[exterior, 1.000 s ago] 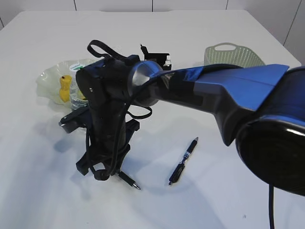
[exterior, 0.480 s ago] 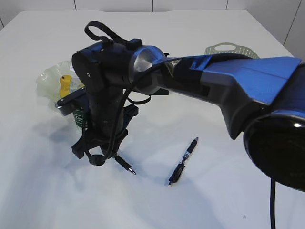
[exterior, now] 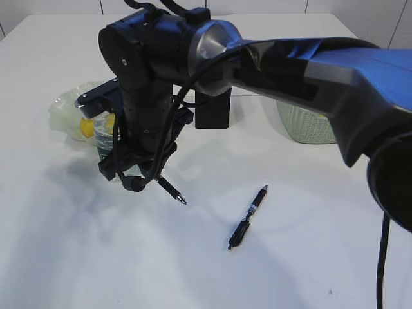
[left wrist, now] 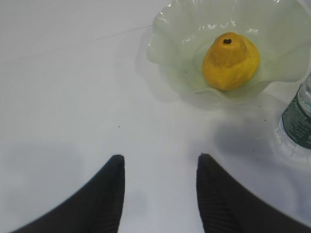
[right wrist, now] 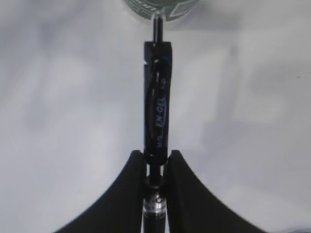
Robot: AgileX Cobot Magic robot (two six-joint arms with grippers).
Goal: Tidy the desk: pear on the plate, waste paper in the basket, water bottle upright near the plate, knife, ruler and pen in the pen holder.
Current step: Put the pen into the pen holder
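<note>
Plate (exterior: 64,109): sat at the desk's (exterior: 77,257) far left, the pear (left wrist: 230,61) resting in it.
Water bottle (exterior: 105,138): stood upright just beside the plate.
Left gripper (left wrist: 160,194): fingers spread, nothing between them, above bare desk.
Right gripper (right wrist: 155,167): clamped on a black pen (right wrist: 156,124), lifted off the desk.
Pen holder (exterior: 212,109): behind the arm.
Second pen (exterior: 248,217): lay on the desk.
Basket (exterior: 302,125): far right.

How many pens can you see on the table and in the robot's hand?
2. One pen is pinched in the right tool, lifted above the desk. The other pen lies flat on the desk, right of it. More could hide behind the arm.
</note>
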